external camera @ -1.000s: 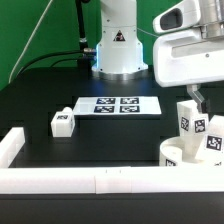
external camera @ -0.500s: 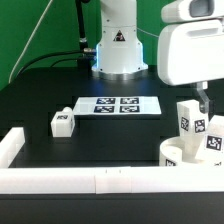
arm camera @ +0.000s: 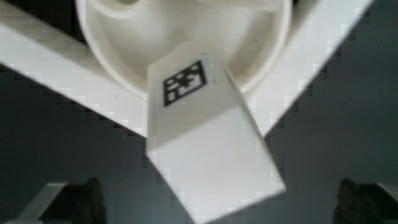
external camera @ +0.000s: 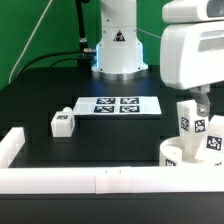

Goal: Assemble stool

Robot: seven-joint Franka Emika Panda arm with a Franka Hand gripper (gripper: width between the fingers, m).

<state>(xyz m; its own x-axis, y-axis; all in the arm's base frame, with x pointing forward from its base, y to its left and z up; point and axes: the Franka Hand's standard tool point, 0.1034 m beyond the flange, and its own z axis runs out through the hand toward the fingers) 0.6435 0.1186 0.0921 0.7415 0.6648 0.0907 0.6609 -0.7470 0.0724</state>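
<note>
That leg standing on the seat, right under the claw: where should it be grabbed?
Grip the leg near its top end, from above, on two opposite flat sides. It stands on the seat, so only the upper part is free, and the open gripper hangs right over it.

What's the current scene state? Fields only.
gripper: open, holding nothing, over an upright leg
seat: on the table at the exterior view's right, next to the rail
upright legs: two, standing at the seat
loose leg: one, lying to the exterior view's left of the marker board
</note>
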